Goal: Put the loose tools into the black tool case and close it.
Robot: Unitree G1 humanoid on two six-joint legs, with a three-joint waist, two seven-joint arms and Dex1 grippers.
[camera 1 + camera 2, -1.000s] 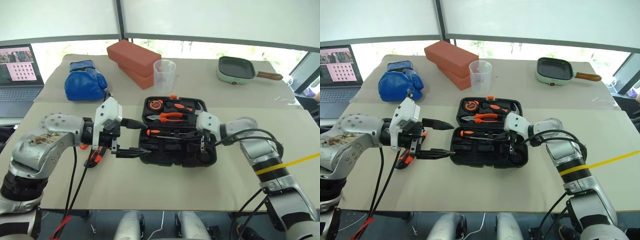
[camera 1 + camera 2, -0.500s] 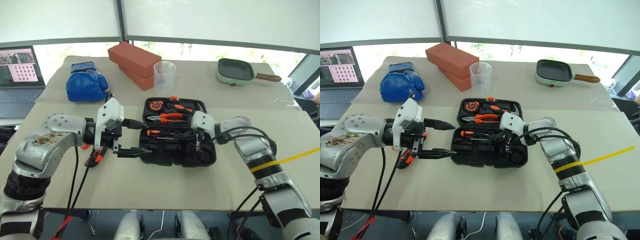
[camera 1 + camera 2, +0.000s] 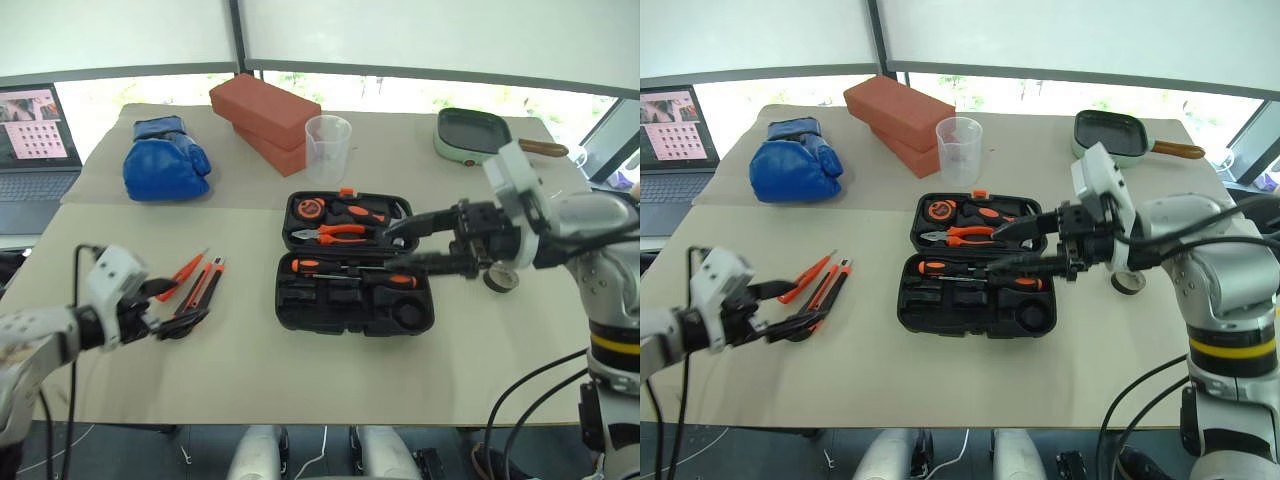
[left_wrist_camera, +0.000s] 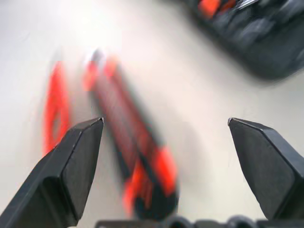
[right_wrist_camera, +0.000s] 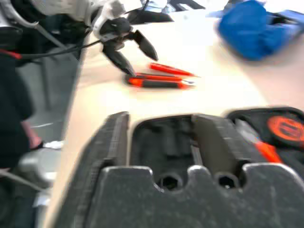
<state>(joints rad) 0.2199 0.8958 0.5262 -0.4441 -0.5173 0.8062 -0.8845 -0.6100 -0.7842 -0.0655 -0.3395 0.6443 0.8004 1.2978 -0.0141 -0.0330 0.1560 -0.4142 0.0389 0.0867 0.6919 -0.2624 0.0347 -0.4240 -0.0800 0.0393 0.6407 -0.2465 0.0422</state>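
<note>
The black tool case [image 3: 300, 310] lies open in the middle of the table, with pliers, a tape measure and a screwdriver [image 3: 345, 268] in its slots. Two loose tools lie to its left: a thin orange pen-like tool [image 3: 181, 272] and an orange-black utility knife [image 3: 203, 284]. My left gripper [image 3: 190, 300] is open just in front of them, low over the table, and the knife [image 4: 135, 156] lies between its fingers [image 4: 71, 175]. Above the case's right half hovers my right gripper [image 3: 992, 250], open and empty, pointing left.
A blue boxing glove [image 3: 165, 160], red bricks [image 3: 265, 115], a clear cup [image 3: 328, 140] and a green pan [image 3: 475, 135] stand along the back. A laptop [image 3: 35, 135] is at the far left. A small roll [image 3: 500, 278] lies right of the case.
My left arm swung left and down, away from the case to the loose tools. My right gripper opened, rose off the case and drew back to the right.
</note>
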